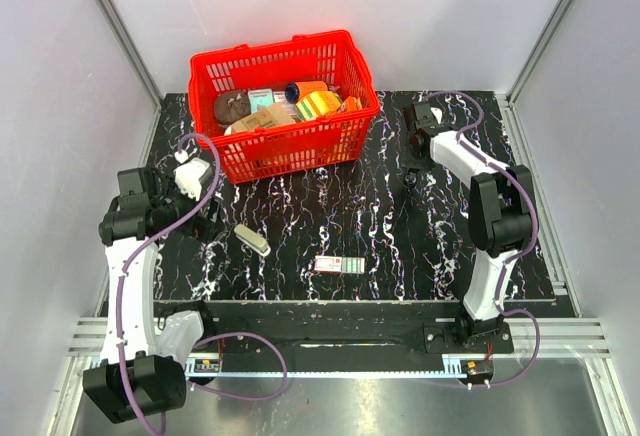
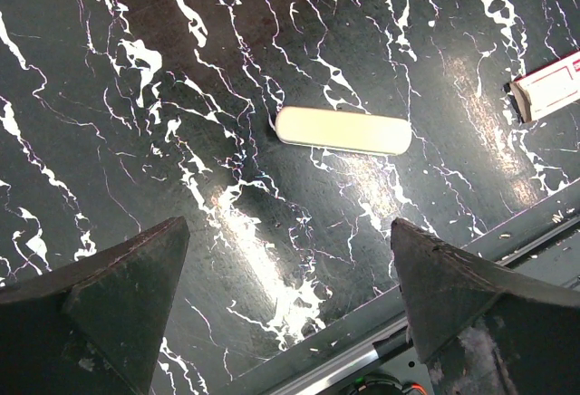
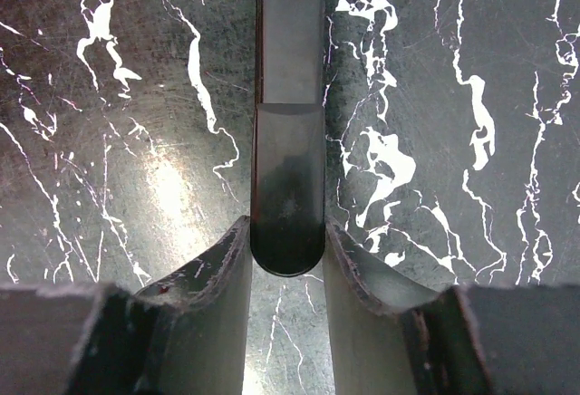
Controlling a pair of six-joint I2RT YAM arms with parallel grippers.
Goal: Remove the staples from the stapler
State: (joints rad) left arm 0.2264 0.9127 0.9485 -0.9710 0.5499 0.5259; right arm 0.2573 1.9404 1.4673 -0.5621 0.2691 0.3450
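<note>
The black stapler [image 3: 287, 141] lies on the black marbled table, running straight away from my right gripper [image 3: 287, 232]. Its rounded end sits between the two fingers, which press against its sides. In the top view the right gripper [image 1: 410, 178] is at the table's far right; the stapler is hard to tell from the dark table there. My left gripper [image 2: 290, 259] is wide open and empty, hovering above the table near the left front [image 1: 203, 218]. A beige oblong piece [image 2: 343, 130] lies on the table ahead of it [image 1: 252, 239].
A red basket [image 1: 290, 151] full of assorted items stands at the back centre-left. A small staple box [image 1: 338, 265] lies near the front middle and also shows in the left wrist view [image 2: 548, 87]. The table's metal front rail [image 2: 435, 322] is close below the left gripper.
</note>
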